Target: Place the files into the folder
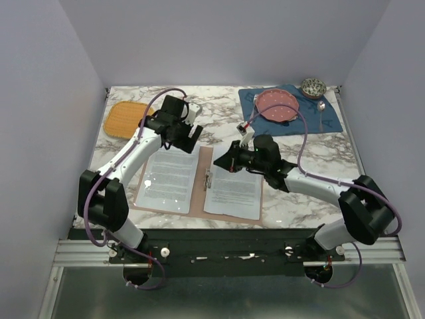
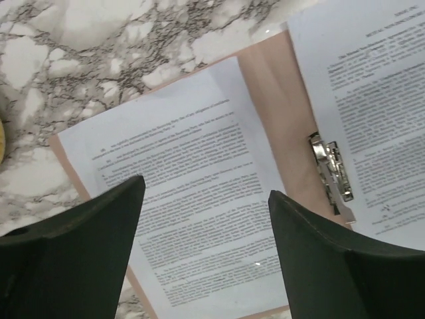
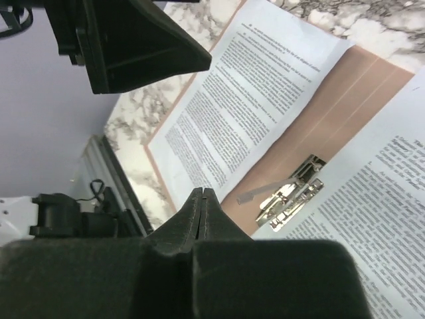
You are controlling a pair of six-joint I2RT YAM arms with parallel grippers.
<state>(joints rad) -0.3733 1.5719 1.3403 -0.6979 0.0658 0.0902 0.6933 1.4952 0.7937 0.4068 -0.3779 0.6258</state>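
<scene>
Folder [image 1: 205, 159] lies open and flat near my edge of the table, with the clip [image 1: 208, 179] on its spine. Both files are inside: left file [image 1: 168, 181] on the left flap, right file [image 1: 232, 189] on the right. I can't tell if the clip bites either sheet.

Left gripper [image 1: 192, 131] hangs over the left file's far edge, jaws spread wide, holding nothing. Right gripper [image 1: 224, 161] hovers by the spine's far end, fingers pressed together, empty.

My read: placement looks done; clipping or closing the cover may be what's left.

Beyond are the orange mat [image 1: 126, 118] and blue placemat [image 1: 332, 123], uninvolved.
</scene>
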